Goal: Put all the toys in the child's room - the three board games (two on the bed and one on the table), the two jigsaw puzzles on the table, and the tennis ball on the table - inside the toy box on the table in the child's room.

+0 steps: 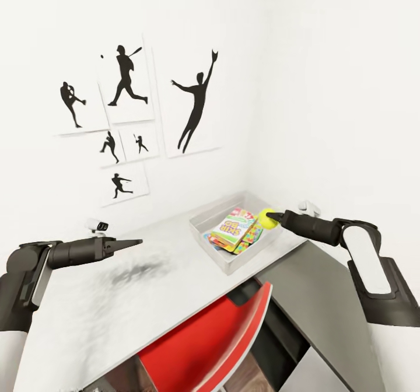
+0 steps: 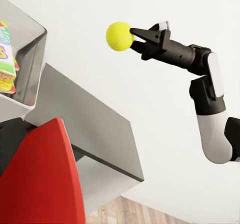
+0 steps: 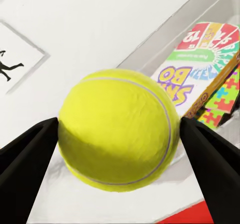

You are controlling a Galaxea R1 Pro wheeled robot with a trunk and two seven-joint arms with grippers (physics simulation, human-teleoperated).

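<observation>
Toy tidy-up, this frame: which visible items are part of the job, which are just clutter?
Job:
- tennis ball, held in the right claw above the toy box
- SKIP-BO box and jigsaw puzzle, both in the toy box
- table

Clutter:
- red chair
- baseball silhouette pictures
- left claw, holding nothing

Right claw (image 2: pixel 134 37) pinching tennis ball (image 2: pixel 119 36) in air, above toy box.

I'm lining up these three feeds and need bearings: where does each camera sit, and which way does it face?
Head: high, looking down over the table; both arms show.
Left wrist: above the left part of the table, facing the right gripper holding the tennis ball.
Right wrist: behind its fingers, facing ball and toy box.
All share the ball.
</observation>
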